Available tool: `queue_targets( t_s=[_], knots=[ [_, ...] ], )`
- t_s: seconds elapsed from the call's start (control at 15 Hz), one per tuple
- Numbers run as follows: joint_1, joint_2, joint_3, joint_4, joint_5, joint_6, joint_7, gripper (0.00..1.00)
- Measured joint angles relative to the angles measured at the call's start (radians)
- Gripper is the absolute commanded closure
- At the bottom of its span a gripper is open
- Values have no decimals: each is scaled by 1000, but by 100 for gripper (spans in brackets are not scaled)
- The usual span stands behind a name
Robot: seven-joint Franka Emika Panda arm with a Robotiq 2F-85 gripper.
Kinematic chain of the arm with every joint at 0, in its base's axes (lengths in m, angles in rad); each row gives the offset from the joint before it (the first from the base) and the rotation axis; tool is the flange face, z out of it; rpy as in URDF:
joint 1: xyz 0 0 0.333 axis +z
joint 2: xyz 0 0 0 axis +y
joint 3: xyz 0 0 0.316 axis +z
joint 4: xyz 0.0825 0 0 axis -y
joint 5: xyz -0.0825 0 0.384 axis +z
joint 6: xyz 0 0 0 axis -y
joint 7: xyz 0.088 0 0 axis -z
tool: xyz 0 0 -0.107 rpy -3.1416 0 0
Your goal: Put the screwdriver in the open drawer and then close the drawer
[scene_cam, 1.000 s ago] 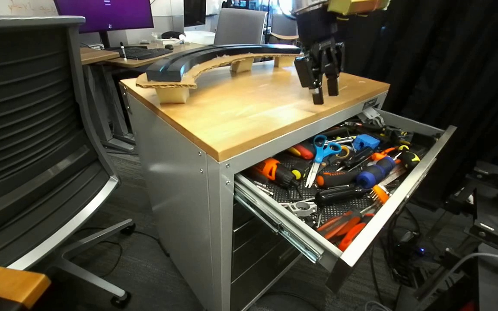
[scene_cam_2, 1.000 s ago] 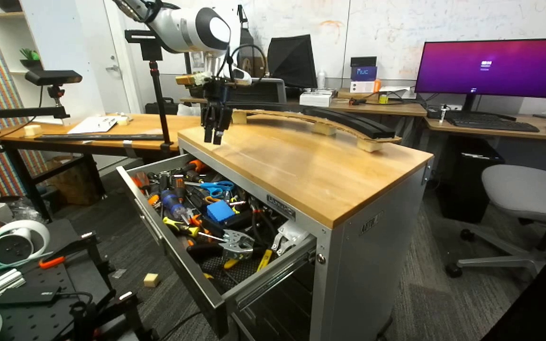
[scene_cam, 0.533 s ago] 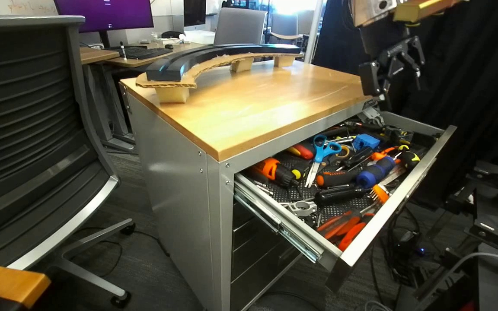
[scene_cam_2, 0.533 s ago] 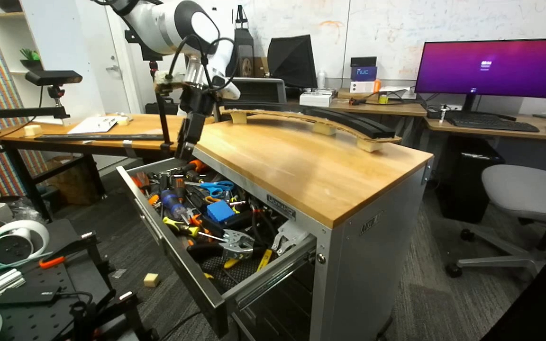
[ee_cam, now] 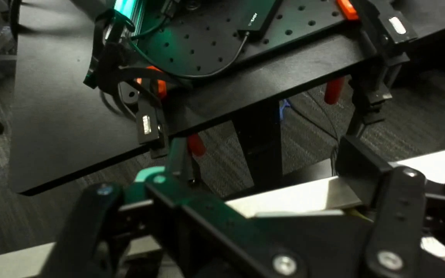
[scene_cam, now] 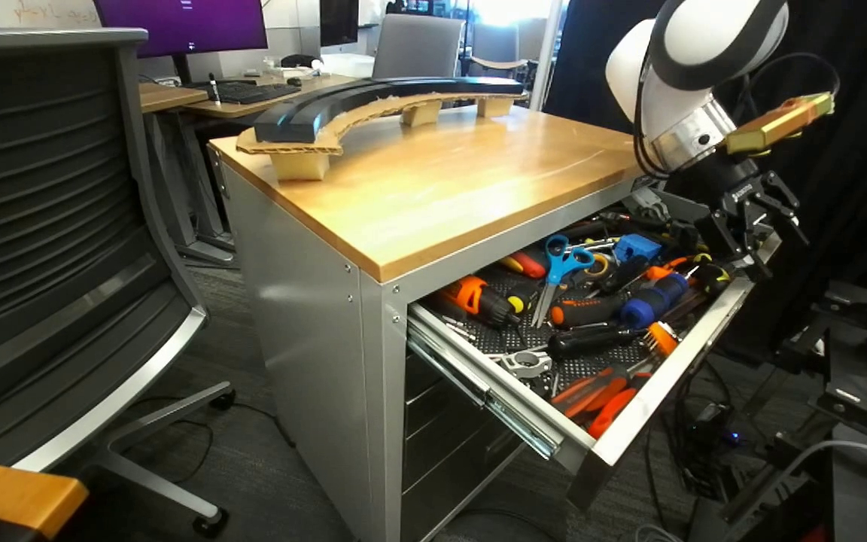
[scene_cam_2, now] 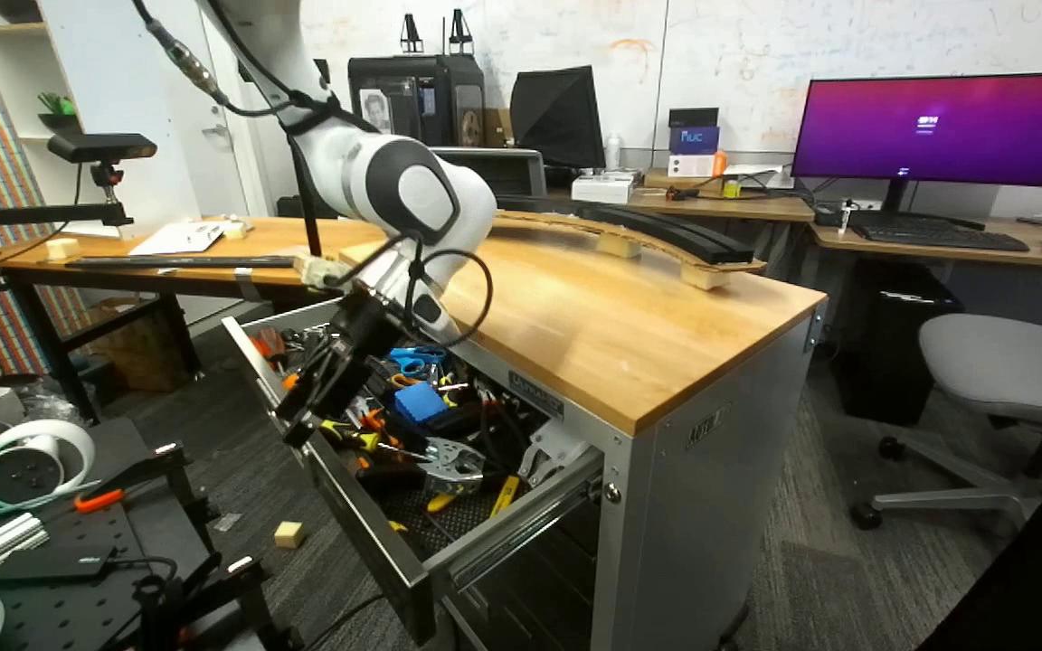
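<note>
In an exterior view, your gripper (scene_cam: 768, 245), its fingers (scene_cam: 718, 237) well spread, hangs at the front edge of the pulled-out drawer (scene_cam: 674, 370), where blue scissors (scene_cam: 565, 263) lie among a heap of tools (scene_cam: 588, 310). In an exterior view, your white arm (scene_cam_2: 417, 190) bends down at the end of the wooden top (scene_cam_2: 575, 334), the gripper slanting to the drawer's front; whether it touches the metal, you cannot tell. A black-and-yellow tool (scene_cam_2: 349, 436) rests just inside that front, but you cannot tell whether it is the screwdriver. In the wrist view, the two pads (ee_cam: 359, 164) stand wide apart with only air between them, the drawer's pale edge showing behind and a black table (ee_cam: 64, 108) with clamps (ee_cam: 147, 127) on its edge beyond.
</note>
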Motion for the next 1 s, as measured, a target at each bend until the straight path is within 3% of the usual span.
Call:
queue_targets(
  t_s=[0.27,0.6,1.0],
  knots=[
    [-30,122,2,72,0,-81,-176,64],
    [-22,156,13,141,11,-106,-195,99],
    [7,151,17,187,24,-55,-114,100]
  ],
)
